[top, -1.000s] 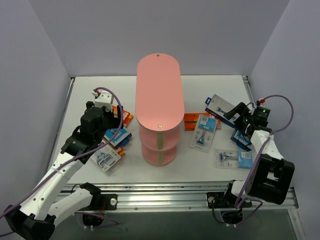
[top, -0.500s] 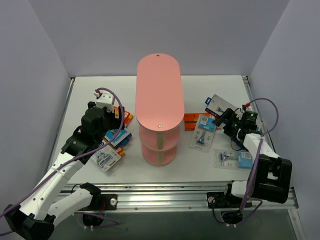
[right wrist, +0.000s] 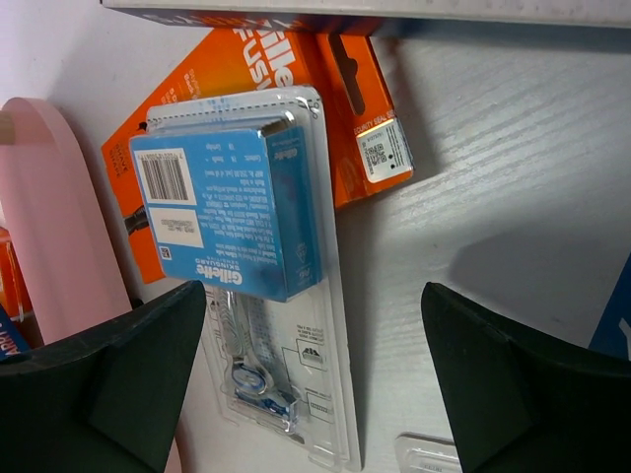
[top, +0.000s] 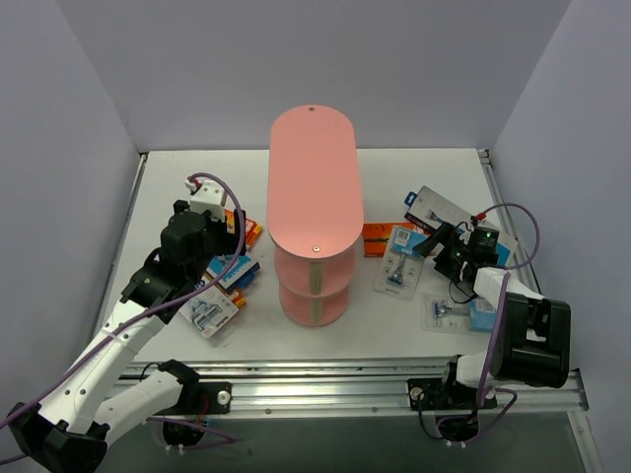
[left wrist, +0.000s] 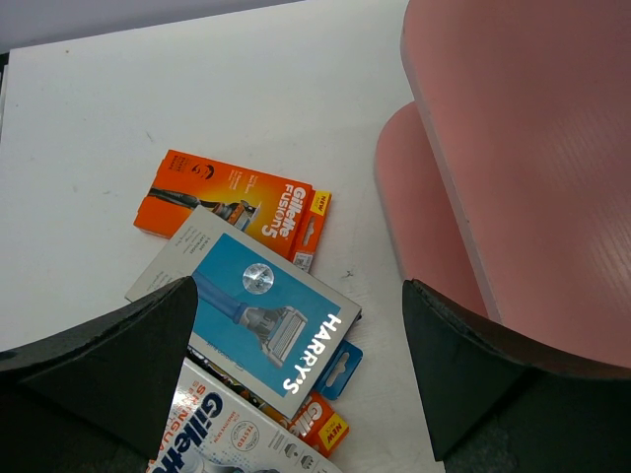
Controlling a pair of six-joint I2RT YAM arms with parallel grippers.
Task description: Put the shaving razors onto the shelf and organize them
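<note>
The pink shelf [top: 314, 187] stands mid-table, its top tier bare. Left of it lie razor packs: a blue Harry's box [left wrist: 258, 310], an orange Gillette card [left wrist: 232, 192] and a white Gillette pack [left wrist: 222, 439]. My left gripper [top: 219, 254] hovers open over the Harry's box, holding nothing. Right of the shelf lies a clear blister pack with a blue insert [right wrist: 237, 207], resting partly on an orange card [right wrist: 325, 89]. My right gripper [top: 434, 248] is open and empty, low beside this blister pack [top: 401, 258].
A pale razor box [top: 437, 209] lies behind the right gripper and another clear blister pack [top: 458, 313] in front of it. The shelf's lower round tiers [left wrist: 424, 217] sit close to the left pile. Walls enclose the table on three sides.
The right gripper has swung left and down toward the clear blister pack beside the shelf. The left arm has stayed still.
</note>
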